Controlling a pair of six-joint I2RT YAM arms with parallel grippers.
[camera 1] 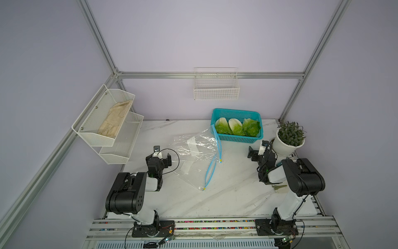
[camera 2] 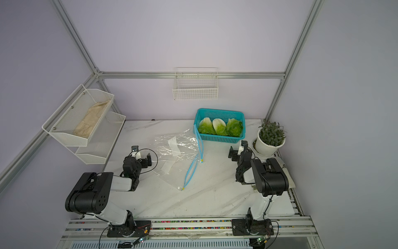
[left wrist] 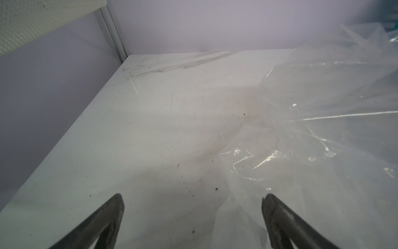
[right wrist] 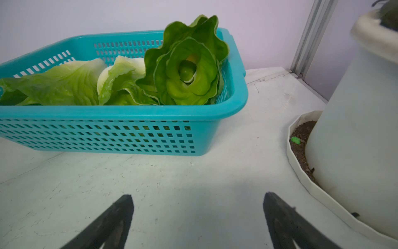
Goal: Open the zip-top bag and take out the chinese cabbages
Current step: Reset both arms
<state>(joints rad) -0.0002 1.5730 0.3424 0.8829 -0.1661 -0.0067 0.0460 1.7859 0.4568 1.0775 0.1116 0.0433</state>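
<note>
One chinese cabbage (right wrist: 60, 84) partly off-frame

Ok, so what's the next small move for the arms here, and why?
Probably just draw both arms back to rest; the job looks done. All three chinese cabbages lie in the teal basket, the zip-top bag lies on the table with its zipper gaping and looks empty, and the left gripper and right gripper are open, holding nothing.

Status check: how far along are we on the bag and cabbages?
Done: the bag lies empty on the table, its zip parted, and all three cabbages sit in the basket. In hand: nothing; the left claw and right claw are both open and empty. Left: nothing obvious; the job looks complete.
</note>
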